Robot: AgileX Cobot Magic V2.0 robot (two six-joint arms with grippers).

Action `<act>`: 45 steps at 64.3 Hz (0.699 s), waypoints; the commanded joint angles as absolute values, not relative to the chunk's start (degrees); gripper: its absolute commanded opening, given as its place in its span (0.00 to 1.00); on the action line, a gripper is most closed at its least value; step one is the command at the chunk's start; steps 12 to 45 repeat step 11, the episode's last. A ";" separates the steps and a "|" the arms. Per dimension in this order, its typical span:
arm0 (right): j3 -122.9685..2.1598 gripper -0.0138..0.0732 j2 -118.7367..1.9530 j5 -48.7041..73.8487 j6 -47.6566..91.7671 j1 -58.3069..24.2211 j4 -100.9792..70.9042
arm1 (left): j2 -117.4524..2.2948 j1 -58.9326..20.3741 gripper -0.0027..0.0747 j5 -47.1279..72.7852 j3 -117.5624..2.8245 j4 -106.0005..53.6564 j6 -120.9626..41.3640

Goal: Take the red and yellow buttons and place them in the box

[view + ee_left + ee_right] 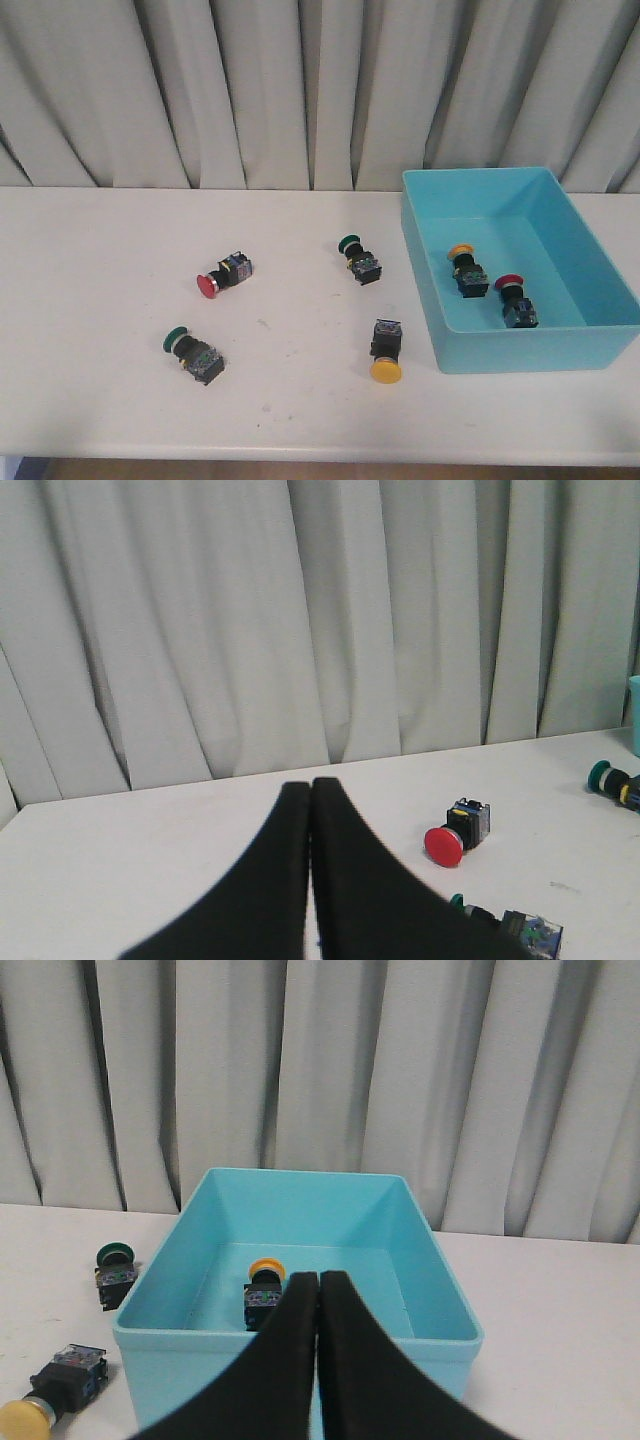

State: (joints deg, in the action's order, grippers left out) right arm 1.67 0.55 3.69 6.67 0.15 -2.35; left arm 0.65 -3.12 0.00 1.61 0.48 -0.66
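Both of my claws fill the near edge of their wrist views, each with its 2 fingers pressed together and pinching nothing. My left claw (311, 810) hangs above the table (100, 300); ahead of it and off to its right lies the red button (455, 834), on its side with the cap pointing back toward me. My right claw (318, 1300) hovers before the near wall of the box (300, 1355), where 1 yellow button (264, 1285) already rests; the front view shows a red one (514, 300) in there too.

2 remain out: the red button for my left, and the yellow button (55, 1390) lying just outside the box, to my right claw's left. I judge the next step is a pick. To do it well I should spread the fingers fully first, come down over the black body rather than the round cap, and line the fingers across its flat sides. Green buttons (193, 352) stay put.
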 commanded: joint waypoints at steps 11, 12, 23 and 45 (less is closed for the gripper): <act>2.07 0.15 1.25 -0.95 6.53 0.41 -2.22 | 1.42 -2.95 0.02 -4.58 4.03 0.00 -0.54; 2.07 0.15 1.25 -0.95 6.53 0.41 -2.22 | 1.42 -2.95 0.02 -4.58 4.03 0.00 -0.54; 2.07 0.15 1.25 -0.95 6.53 0.41 -2.22 | 1.42 -2.95 0.02 -4.58 4.03 0.00 -0.54; 2.07 0.15 1.25 -0.95 6.53 0.41 -2.22 | 1.42 -2.95 0.02 -4.58 4.03 0.00 -0.54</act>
